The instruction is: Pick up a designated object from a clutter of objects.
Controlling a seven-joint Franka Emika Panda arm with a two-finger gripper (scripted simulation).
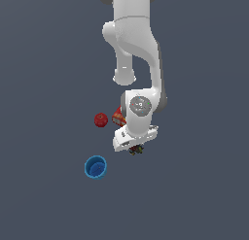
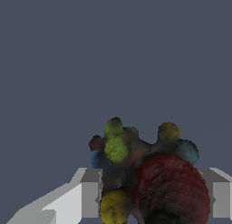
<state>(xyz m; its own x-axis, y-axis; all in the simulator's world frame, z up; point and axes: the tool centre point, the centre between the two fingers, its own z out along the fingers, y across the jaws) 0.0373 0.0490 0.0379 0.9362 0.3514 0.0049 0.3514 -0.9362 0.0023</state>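
The designated object (image 2: pixel 136 159) is a tiny dark lump with red, yellow and green bumps. It fills the space between my gripper's (image 2: pixel 152 193) two grey fingers (image 2: pixel 90 191), which touch it on both sides, so the gripper is shut on it. In the exterior view the lump (image 1: pixel 136 149) peeks out just under the white hand, and the gripper (image 1: pixel 134 147) is mostly hidden by the wrist. Whether the lump rests on the floor or is raised I cannot tell. The rest of the clutter of objects lies apart from it.
A red ball (image 1: pixel 100 120) lies toward the exterior view's left of the arm. A red-orange box (image 1: pixel 118 116) is half hidden behind the wrist. A blue cup (image 1: pixel 95 167) stands open side up, lower left of the hand. All rest on a plain dark grey floor.
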